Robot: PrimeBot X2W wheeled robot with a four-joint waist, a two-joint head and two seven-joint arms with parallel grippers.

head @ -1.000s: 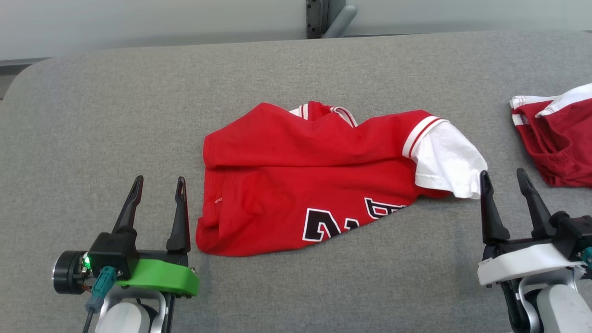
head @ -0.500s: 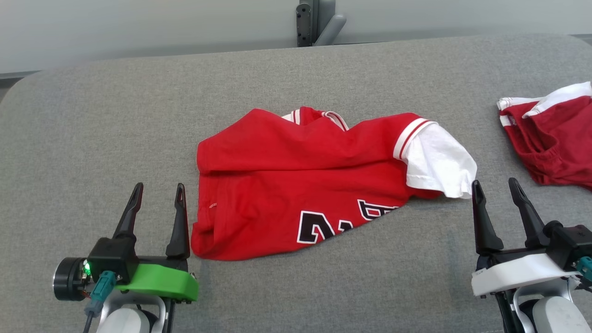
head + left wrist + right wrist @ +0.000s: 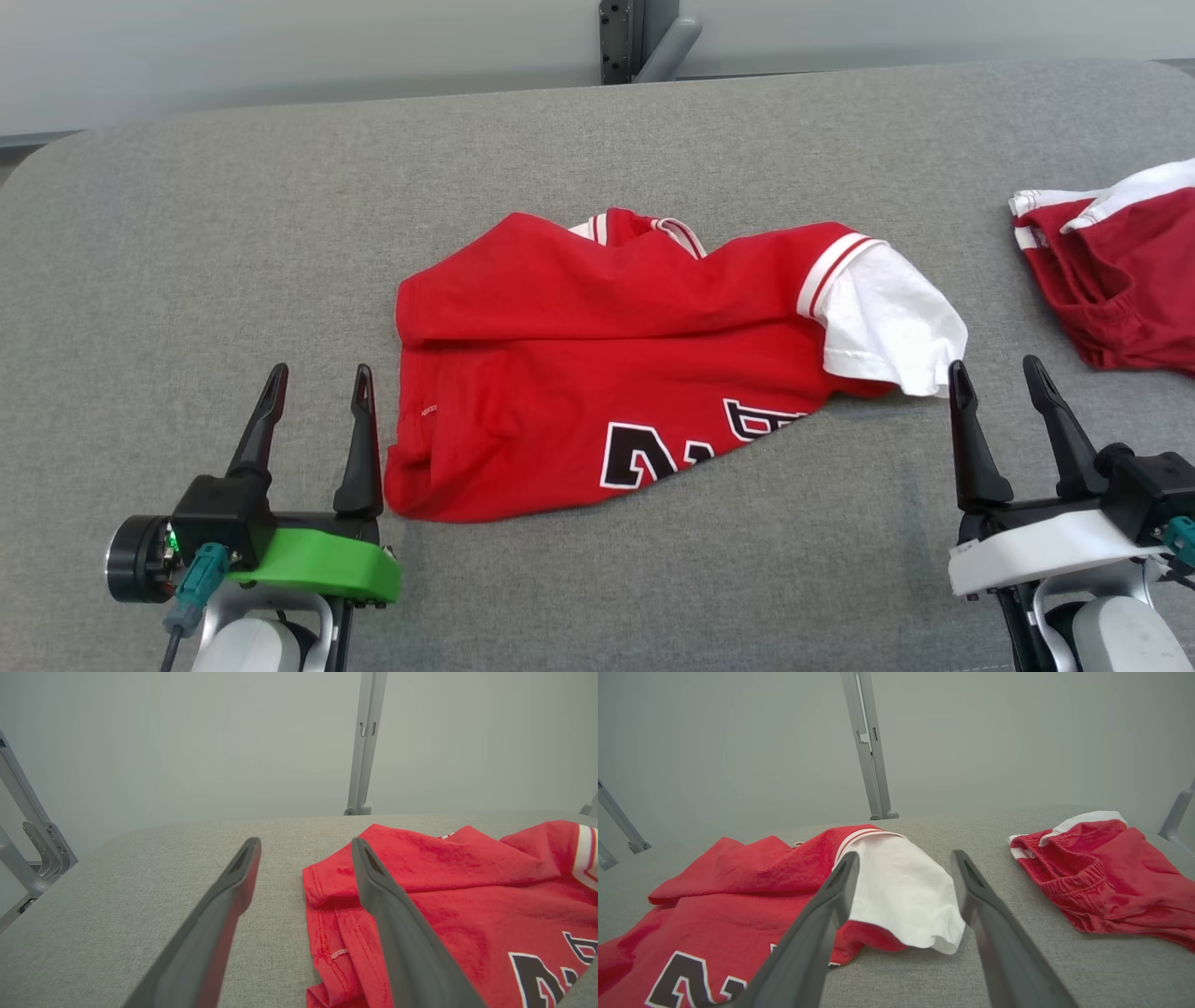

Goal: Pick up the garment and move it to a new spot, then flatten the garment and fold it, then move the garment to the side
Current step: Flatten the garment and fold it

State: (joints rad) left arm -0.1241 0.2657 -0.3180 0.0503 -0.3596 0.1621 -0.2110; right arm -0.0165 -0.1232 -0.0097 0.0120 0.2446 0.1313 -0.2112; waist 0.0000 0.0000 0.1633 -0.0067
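Only the view has shifted: left gripper [image 3: 320,370] and right gripper [image 3: 991,363] stay spread, empty, flanking the shirt [image 3: 597,355], pickup not begun.

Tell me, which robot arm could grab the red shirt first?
Probably the left. The right gripper is open, and in its wrist view the white sleeve lies just ahead between its fingers. But the left gripper, open too, has the edge of the red shirt itself in view between its fingers.
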